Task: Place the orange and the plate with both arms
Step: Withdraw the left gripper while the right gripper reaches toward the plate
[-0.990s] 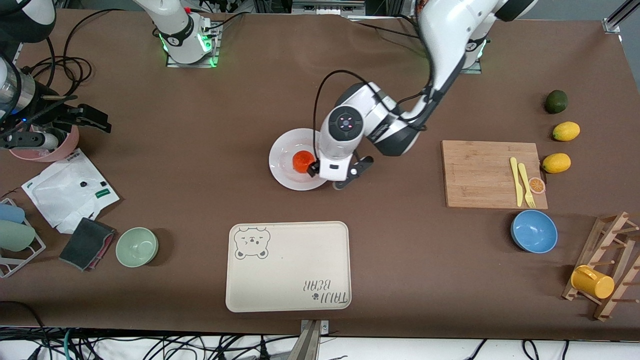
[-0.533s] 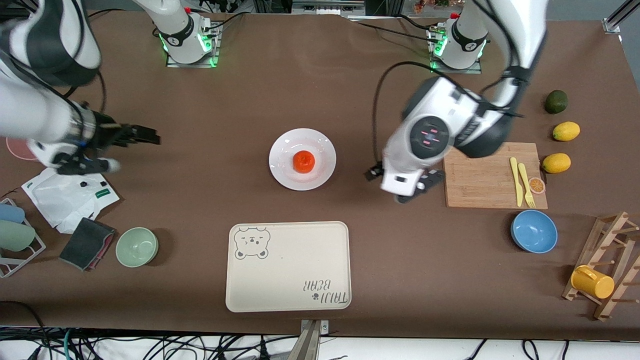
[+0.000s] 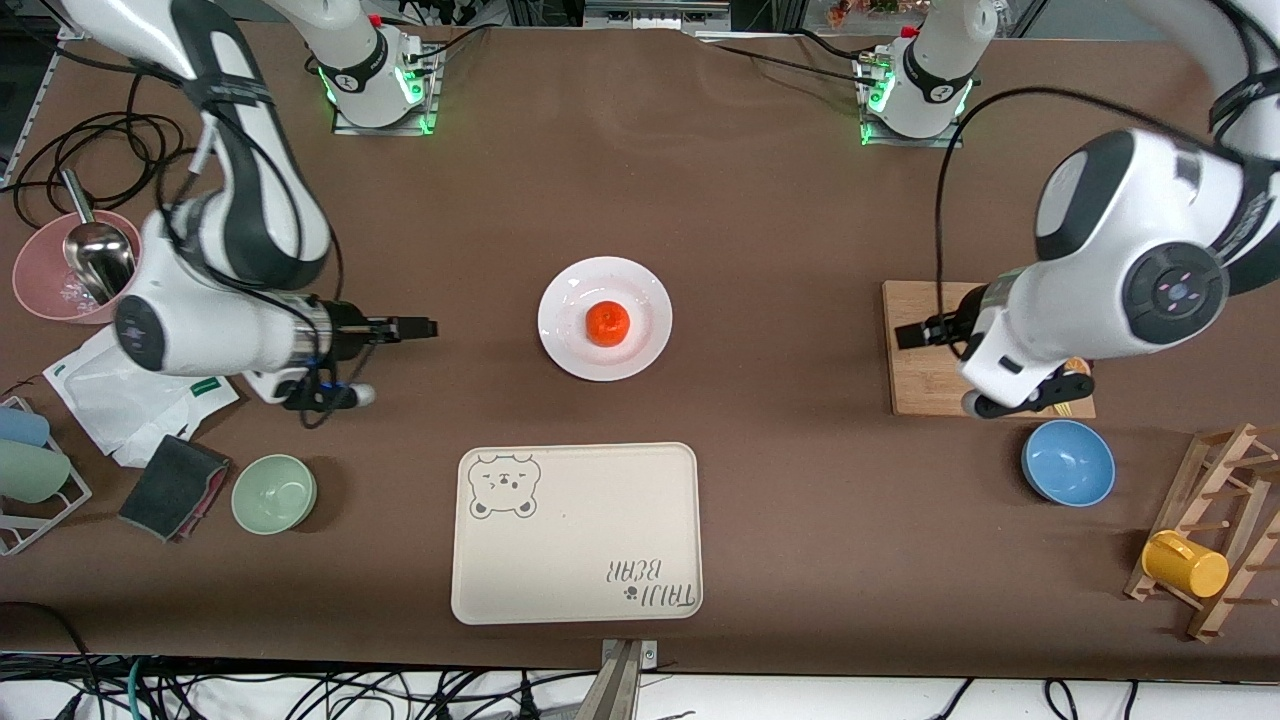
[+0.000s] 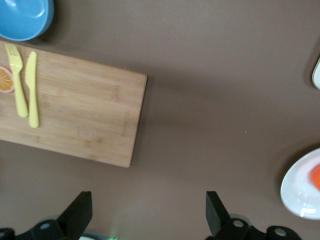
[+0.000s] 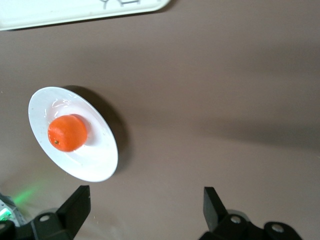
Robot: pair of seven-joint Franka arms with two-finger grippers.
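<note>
Now that the left arm has swung away from the plate (image 3: 605, 318) to hang over the cutting board (image 3: 940, 350), the right gripper (image 3: 400, 328) has come near; both jaws gape empty. Bare tabletop (image 3: 780, 200) rings the plate, which holds the orange (image 3: 607, 323).

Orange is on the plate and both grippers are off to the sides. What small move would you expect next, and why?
Probably the right gripper moves toward the plate to take its rim. The orange already sits in the plate, which lies farther from the camera than the tray. The right gripper is open and aimed at it; the left gripper is open over the board, empty.
</note>
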